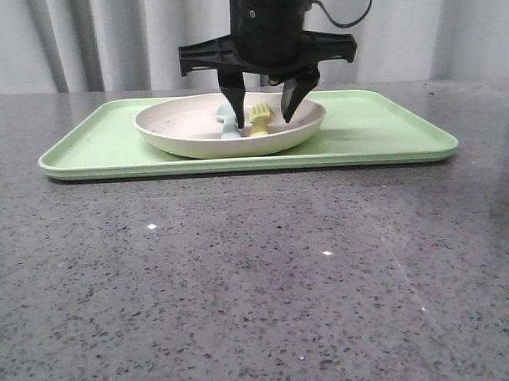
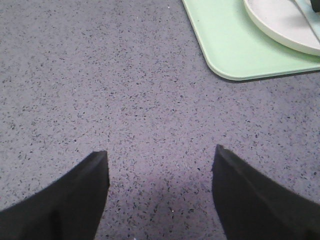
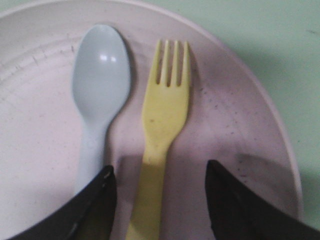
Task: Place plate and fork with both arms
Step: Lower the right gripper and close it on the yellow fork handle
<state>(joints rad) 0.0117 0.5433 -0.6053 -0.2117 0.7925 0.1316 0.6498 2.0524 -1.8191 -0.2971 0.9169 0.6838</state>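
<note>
Speckled grey stone tabletop (image 1: 241, 283) fills the near foreground, bare up to the rectangular light green plastic tray (image 1: 386, 131) lying across the far side. On the tray sits the shallow, pale beige-pink round plate (image 1: 165, 131), and inside it the small bright yellow plastic fork (image 3: 162, 125) lies just beside a pale blue rounded plastic spoon (image 3: 97, 95), tines toward the far edge.

Right gripper (image 1: 264, 113) hangs down into the plate, jaws spread, one finger on either side of the fork handle; nothing is clamped. The spoon handle lies very close to the left finger (image 3: 87, 210), possibly under it; the wrist view is too tight to be sure.

Left gripper (image 2: 160, 200) hovers over bare tabletop left of the tray, jaws apart and holding nothing.

Judgement: grasping the fork is the step in hand. Nudge slightly right to clear the spoon, lower squarely, close on the thick handle alone.
</note>
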